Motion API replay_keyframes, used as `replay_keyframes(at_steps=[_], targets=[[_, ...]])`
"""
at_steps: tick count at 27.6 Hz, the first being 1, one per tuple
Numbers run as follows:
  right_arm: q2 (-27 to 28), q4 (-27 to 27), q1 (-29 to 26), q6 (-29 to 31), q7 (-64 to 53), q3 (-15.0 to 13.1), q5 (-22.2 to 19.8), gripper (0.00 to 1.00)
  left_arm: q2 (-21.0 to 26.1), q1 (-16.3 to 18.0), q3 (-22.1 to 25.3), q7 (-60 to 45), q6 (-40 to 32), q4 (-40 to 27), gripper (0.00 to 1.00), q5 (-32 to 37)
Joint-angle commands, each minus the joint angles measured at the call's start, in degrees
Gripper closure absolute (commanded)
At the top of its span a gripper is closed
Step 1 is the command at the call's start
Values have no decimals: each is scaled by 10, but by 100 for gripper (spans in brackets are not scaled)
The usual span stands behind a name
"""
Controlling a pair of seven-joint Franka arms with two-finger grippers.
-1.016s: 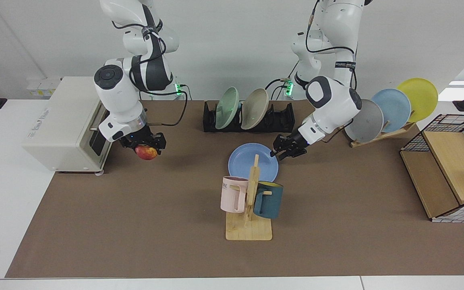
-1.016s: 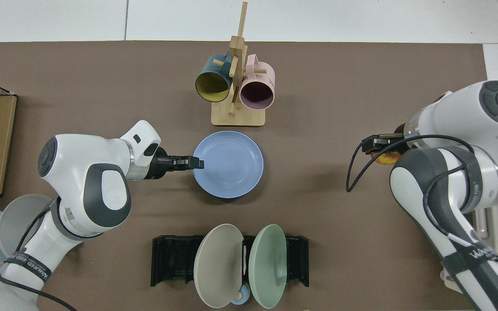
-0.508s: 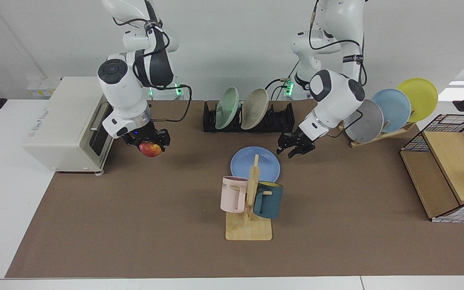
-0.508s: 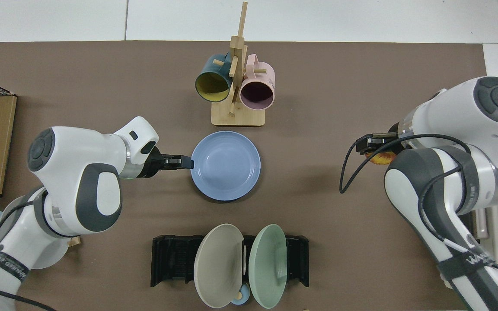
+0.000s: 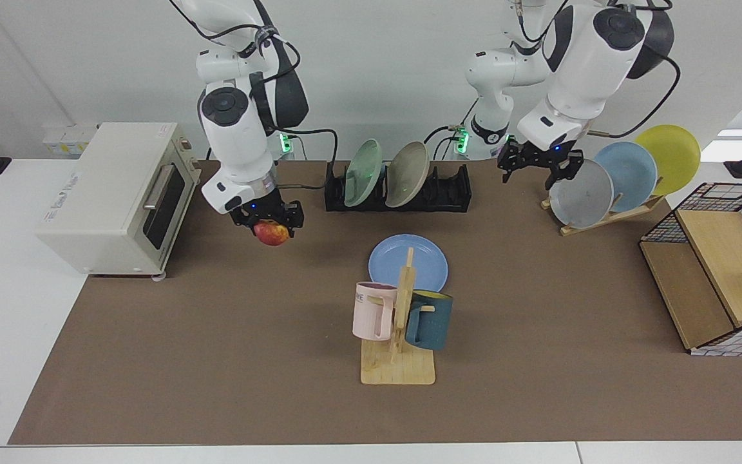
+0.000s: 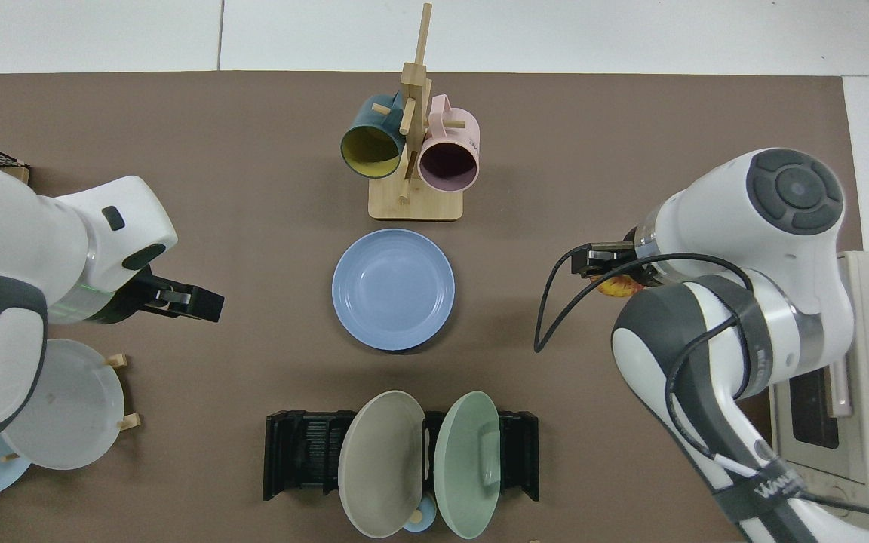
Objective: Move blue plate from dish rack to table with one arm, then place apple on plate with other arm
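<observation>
The apple [image 5: 272, 232] is clamped in the right claw [image 5: 267, 223], held in the air above the bench [image 5: 216, 361] near the toaster oven [image 5: 113, 196]; in the top view only a sliver of the fruit [image 6: 618, 286] shows under the wrist. From that claw the blue plate [image 5: 409, 261] lies sideways toward the bench's middle and lower down, flat on the brown mat, its hollow bare. It sits between the mug tree [image 5: 399, 322] and the black dish rack [image 5: 400, 187], which holds a green and a beige plate. The right arm is clearly the nearer one. The left claw [image 5: 536, 162] is raised well clear by the wooden plate rack [image 5: 609, 212], its fingers apart and holding nothing; that arm is still drawing back from the plate. The first half of the task looks done. What remains is probably a sideways carry over the plate's centre, then a descent, minding the mug tree's upright post just beside the rim.
</observation>
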Motion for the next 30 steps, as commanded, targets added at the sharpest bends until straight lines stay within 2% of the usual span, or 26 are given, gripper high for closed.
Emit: replay_keyframes(at_steps=[1,4,9,21,30], targets=[[4,22,40,1,61,0,-10,100,21,-10,16,-8,-61,86,1,27],[17,27,69,1,99,0,-8,100,31,-23,27,-8,-88,121,1,27],[37,40,111,1,157,0,-9,100,48,-24,28,-9,-91,148,1,27],[93,93,171,-3,259,0,-5,100,40,-18,34,-8,-86,138,0,27],[170,174,209,-2,328,0,-9,100,36,-7,35,-10,-90,136,0,23]])
